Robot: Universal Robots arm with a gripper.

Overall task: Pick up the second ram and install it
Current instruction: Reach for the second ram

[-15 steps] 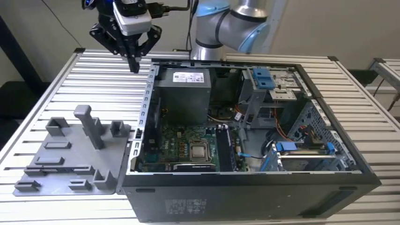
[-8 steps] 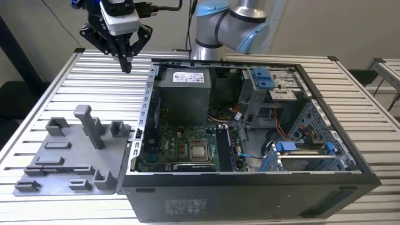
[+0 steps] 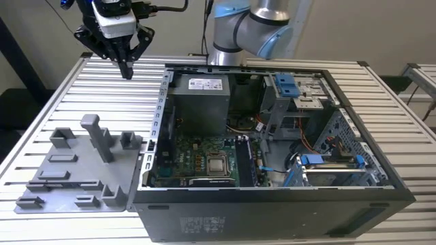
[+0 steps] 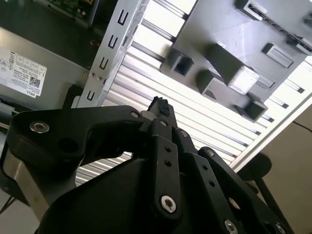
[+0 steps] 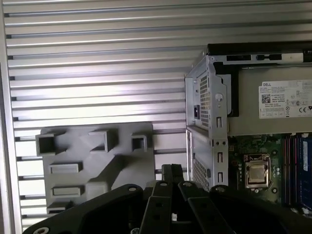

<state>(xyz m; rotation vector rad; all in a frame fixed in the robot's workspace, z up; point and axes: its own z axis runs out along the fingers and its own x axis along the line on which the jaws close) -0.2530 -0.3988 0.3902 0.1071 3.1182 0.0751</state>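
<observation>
Claw (image 3: 126,73) up high over the bare worktop (image 3: 54,107), just outside the case (image 3: 381,168) at its rear corner on the exterior view's left. Fingers pinched right together, tips meeting, nothing between them; both wrist views show the closed tips (image 4: 158,104) (image 5: 171,170) empty.

Where's the ram? Hard call. The grey fixture (image 3: 68,178) below the claw carries posts and pockets, and I can't make out a dark stick on it. Inside the case, long dark strips stand in the slots (image 3: 246,159) beside the CPU socket (image 3: 218,164). Whether one of those is the second ram, I cannot tell. Either way, the claw is well apart from both spots and touching nothing.

As for handling, a stick like that should be light, stiff and thin, and delicate too. My read is to take it across the two long faces near the middle or by the short ends, clear of the contact edge. A narrow board can twist or slip in a pinch, so it wants a square, centred grip.
</observation>
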